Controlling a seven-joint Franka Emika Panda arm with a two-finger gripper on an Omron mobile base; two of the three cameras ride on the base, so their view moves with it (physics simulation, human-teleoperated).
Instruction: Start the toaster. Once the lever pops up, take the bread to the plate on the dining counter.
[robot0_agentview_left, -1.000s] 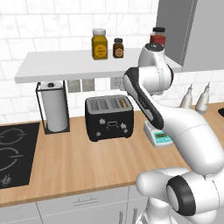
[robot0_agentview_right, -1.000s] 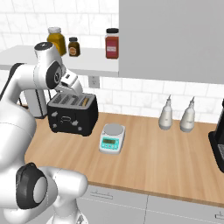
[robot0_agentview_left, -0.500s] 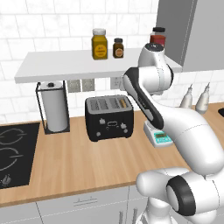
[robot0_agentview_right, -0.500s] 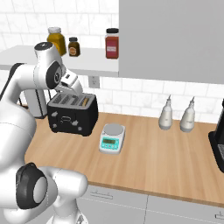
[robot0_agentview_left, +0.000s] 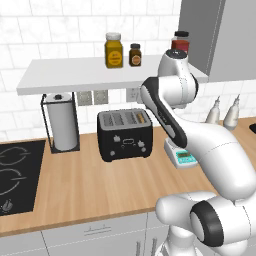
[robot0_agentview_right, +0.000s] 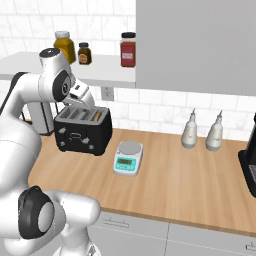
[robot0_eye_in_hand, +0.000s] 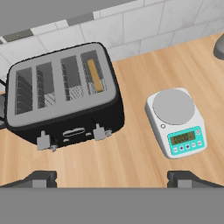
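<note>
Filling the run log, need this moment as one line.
gripper: open, holding nothing, above counter | toaster: lever pressed | bread: in slot nearest the scale

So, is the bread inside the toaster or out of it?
Inside. In the hand view the bread stands on edge in one slot of the toaster, nearest the kitchen scale; its other slots look empty.

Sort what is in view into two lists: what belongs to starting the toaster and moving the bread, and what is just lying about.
Belongs to the job:
- toaster
- bread, standing in the toaster's slot nearest the scale
- tool, open, held above the worktop

Just lying about:
- kitchen scale
- paper-towel roll
- three jars on the shelf
- two pale bottles
- hob
</note>
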